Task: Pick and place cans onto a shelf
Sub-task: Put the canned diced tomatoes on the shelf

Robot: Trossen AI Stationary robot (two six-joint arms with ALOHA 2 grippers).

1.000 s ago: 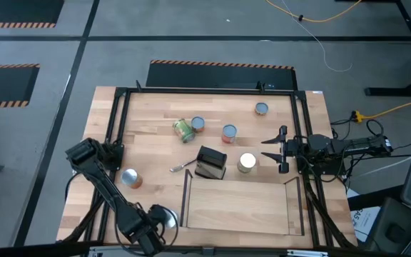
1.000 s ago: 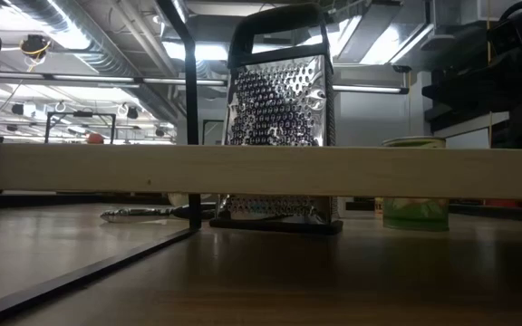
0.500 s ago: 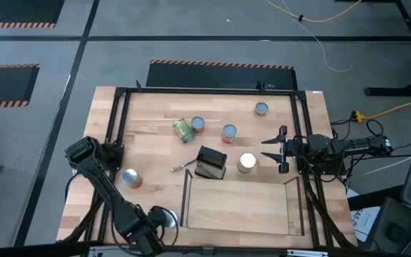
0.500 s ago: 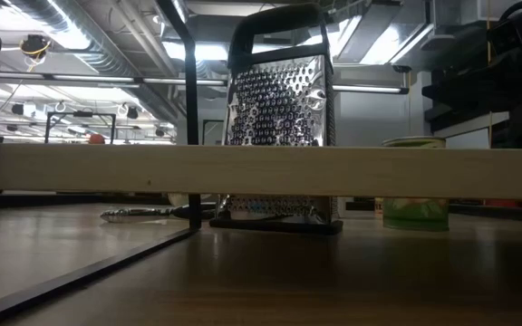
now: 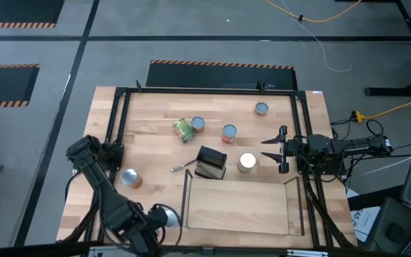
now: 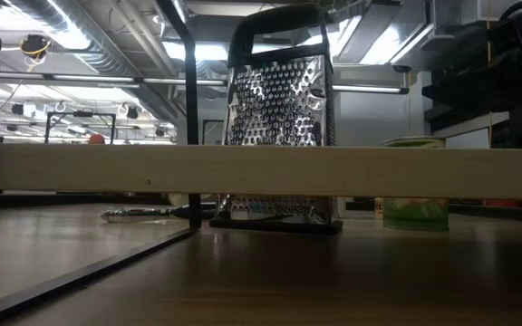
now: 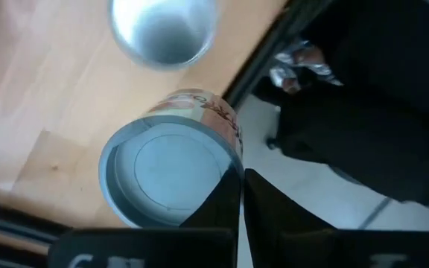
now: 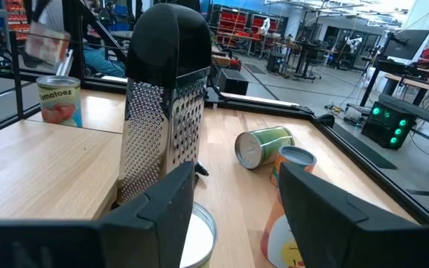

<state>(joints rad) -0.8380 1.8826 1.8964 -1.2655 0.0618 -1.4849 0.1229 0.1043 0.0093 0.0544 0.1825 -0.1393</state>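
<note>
Several cans stand on the table: silver-topped ones, and a green one lying on its side. My left gripper is shut at the table's near left corner, its tips at the rim of a pale-blue-topped, orange-labelled can, also seen from above. My right gripper is open at the right, level, with a bright-topped can in front of it. The shelf lies near the front edge. My left gripper's shut fingers overlap the rim of the orange-labelled can's top in the wrist view, coming from above. They hold it.
A black-handled metal grater lies between the cans and the shelf, with a spoon beside it. In the low view the shelf's wooden edge crosses in front of the grater and a green can. Black frame rails edge the table.
My left arm's wrist has risen, beside the orange-labelled can at the near left. The can has risen with it.
</note>
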